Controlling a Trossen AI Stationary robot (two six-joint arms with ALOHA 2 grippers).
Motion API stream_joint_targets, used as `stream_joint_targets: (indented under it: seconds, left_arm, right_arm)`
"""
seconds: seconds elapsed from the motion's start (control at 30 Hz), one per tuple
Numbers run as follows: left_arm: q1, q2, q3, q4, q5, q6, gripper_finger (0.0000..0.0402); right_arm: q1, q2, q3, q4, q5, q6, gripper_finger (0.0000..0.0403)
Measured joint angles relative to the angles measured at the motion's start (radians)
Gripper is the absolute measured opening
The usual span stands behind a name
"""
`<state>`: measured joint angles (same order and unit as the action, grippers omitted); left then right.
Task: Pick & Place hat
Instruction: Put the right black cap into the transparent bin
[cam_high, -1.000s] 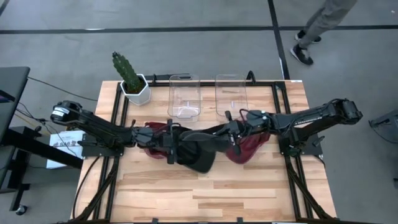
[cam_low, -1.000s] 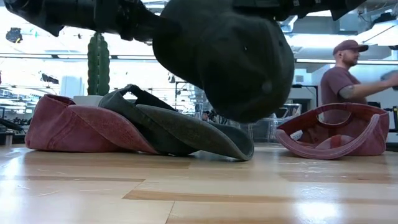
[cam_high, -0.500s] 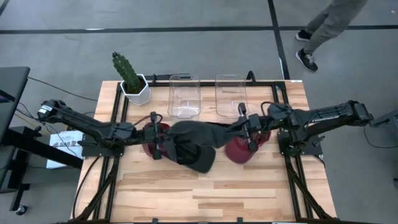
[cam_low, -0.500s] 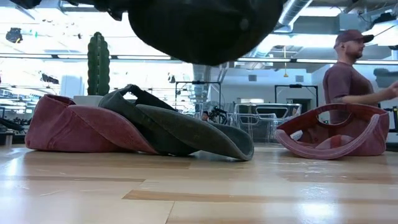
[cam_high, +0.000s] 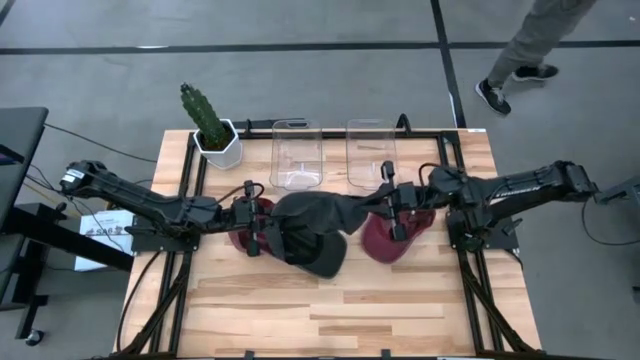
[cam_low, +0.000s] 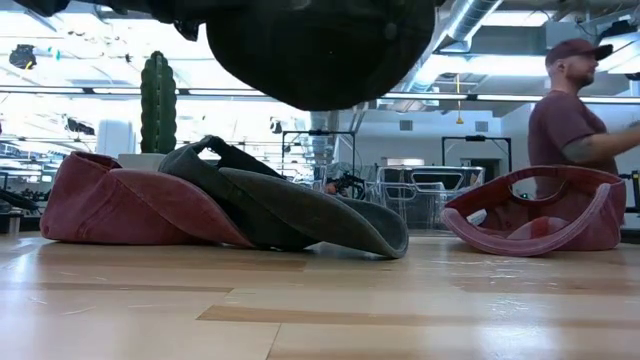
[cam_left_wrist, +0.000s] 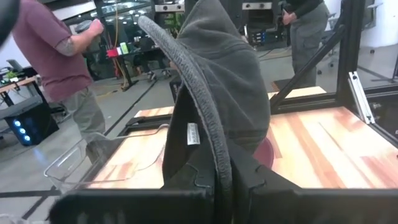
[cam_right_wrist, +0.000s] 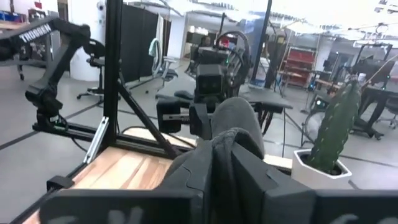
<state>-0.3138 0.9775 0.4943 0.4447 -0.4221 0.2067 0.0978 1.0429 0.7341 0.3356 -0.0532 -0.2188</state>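
A dark grey hat (cam_high: 312, 220) hangs in the air, spread between my two grippers; in the low view its crown (cam_low: 320, 50) is well above the table. My left gripper (cam_high: 262, 228) is shut on its left end and my right gripper (cam_high: 380, 210) is shut on its right end. On the table below lie a maroon hat (cam_low: 110, 200), a second dark grey hat (cam_low: 290, 205) leaning on that one, and another maroon hat (cam_low: 540, 210) lying upside down on the right. My left gripper (cam_left_wrist: 222, 163) pinches the hat's stiff brim at its curved edge (cam_left_wrist: 214, 146) between both fingers. It comes level from the table's left. The hat is lifted clear, with the crown (cam_left_wrist: 230, 81) stretching away beyond the fingers. My right gripper (cam_right_wrist: 221, 149) pinches bunched grey cloth of the crown (cam_right_wrist: 227, 127), several layers gathered between the fingers. It reaches in level from the table's right. The hat is clear of the table and runs across to the other arm.
Two clear plastic bins (cam_high: 296, 155) (cam_high: 372, 150) stand at the far edge, with a potted cactus (cam_high: 212, 125) at the far left corner. The near half of the wooden table (cam_high: 330, 310) carries nothing. A person (cam_low: 575, 110) stands in the room beyond the table.
Both grippers have drawn apart, the left toward the table's left edge and the right toward the right and far edges, both rising. The dark grey hat, hanging low a second ago, has been lifted and stretched out between them; in the last half second it barely moved.
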Motion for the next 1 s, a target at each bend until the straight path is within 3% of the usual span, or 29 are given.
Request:
stream_joint_targets:
  seconds: [0.13,0.3,0.53,0.63,0.83,1.0]
  left_arm:
    - [0.0,-0.002,0.0,0.003,0.002,-0.007,0.0013]
    - [0.0,-0.003,0.0,0.008,0.004,-0.03,0.0013]
    - [0.0,-0.003,0.0,0.008,0.005,-0.061,0.0013]
    - [0.0,-0.003,0.0,0.026,0.007,-0.066,0.0013]
    - [0.0,-0.009,0.0,0.164,0.008,-0.053,0.0014]
    - [0.0,-0.038,0.0,0.296,0.025,0.004,0.0014]
  right_arm:
    - [0.0,0.032,0.0,-0.002,0.018,-0.001,0.0097]
    - [0.0,0.041,0.001,-0.004,0.131,-0.057,0.0169]
    - [-0.017,-0.033,0.002,0.001,0.254,-0.108,0.0232]
    - [-0.022,-0.074,0.002,-0.007,0.43,-0.149,0.0236]
    - [-0.023,-0.095,0.002,-0.021,0.903,-0.233,0.0205]
    - [-0.052,-0.058,0.002,-0.072,1.117,-0.201,0.0144]
